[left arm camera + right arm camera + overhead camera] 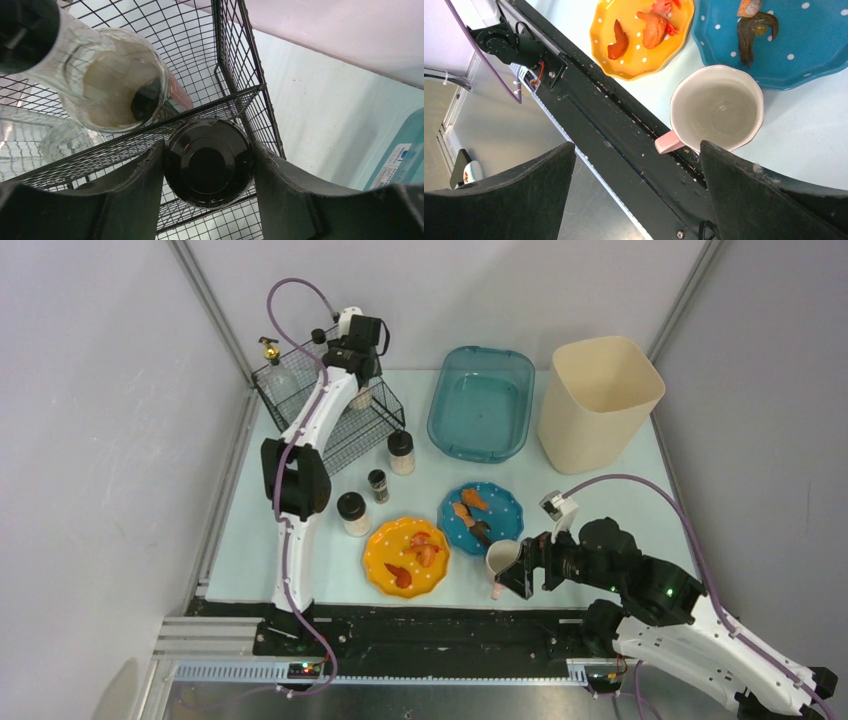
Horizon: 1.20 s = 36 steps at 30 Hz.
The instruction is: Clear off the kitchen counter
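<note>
Your left claw (pixel 207 156) pinches a black-lidded jar (pixel 209 170), likely slick glass, at the wire basket (pixel 240 60), 10 o'clock on the rigid mint desk (pixel 245 530); right claw (pixel 636 147) spread beside the brittle-looking mug (pixel 716 107) at 5 o'clock: grip its wall.

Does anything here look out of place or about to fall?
Yes: the white mug sits at the very front edge of the kitchen counter, with its pink handle pointing toward the black rail.
</note>
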Each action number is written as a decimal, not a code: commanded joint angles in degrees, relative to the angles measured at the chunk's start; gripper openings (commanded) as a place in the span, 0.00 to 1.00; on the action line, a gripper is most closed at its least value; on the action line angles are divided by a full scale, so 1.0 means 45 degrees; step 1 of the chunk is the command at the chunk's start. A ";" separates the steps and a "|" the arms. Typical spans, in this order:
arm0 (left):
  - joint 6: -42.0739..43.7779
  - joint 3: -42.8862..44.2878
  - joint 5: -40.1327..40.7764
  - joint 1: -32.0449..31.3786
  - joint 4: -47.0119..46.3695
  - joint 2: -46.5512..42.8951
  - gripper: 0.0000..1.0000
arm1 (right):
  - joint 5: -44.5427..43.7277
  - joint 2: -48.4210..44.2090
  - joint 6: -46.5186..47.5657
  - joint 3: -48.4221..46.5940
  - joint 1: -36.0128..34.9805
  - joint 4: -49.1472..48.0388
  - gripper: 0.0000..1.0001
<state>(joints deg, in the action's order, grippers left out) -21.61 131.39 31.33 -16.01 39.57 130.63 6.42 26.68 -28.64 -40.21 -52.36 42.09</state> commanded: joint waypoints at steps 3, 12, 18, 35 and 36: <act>-0.0410 0.0314 0.0585 0.0128 -0.1370 -0.0084 0.02 | -0.0185 0.0355 0.0424 -0.0366 -0.0060 -0.0513 0.99; -0.0633 -0.0588 0.0563 0.0136 -0.1523 -0.0008 0.24 | -0.0234 0.0397 0.0347 -0.0113 -0.0060 -0.0617 0.99; -0.0789 -0.1233 0.0660 0.0135 -0.1635 -0.0046 0.33 | -0.0272 0.0232 0.0229 -0.0019 -0.0053 -0.0615 0.99; -0.0448 -0.2862 0.0582 0.0135 -0.1931 -0.1643 0.97 | -0.0378 0.0133 -0.0051 0.0068 -0.0062 -0.0656 0.99; -0.0431 -0.2935 0.0578 0.0124 -0.1934 -0.1918 0.98 | -0.0382 0.0120 -0.0083 0.0077 -0.0063 -0.0655 0.99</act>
<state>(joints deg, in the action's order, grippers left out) -24.88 119.44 32.82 -15.31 31.03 129.16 5.39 27.86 -28.32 -40.10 -52.36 41.28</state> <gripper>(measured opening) 0.966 0.993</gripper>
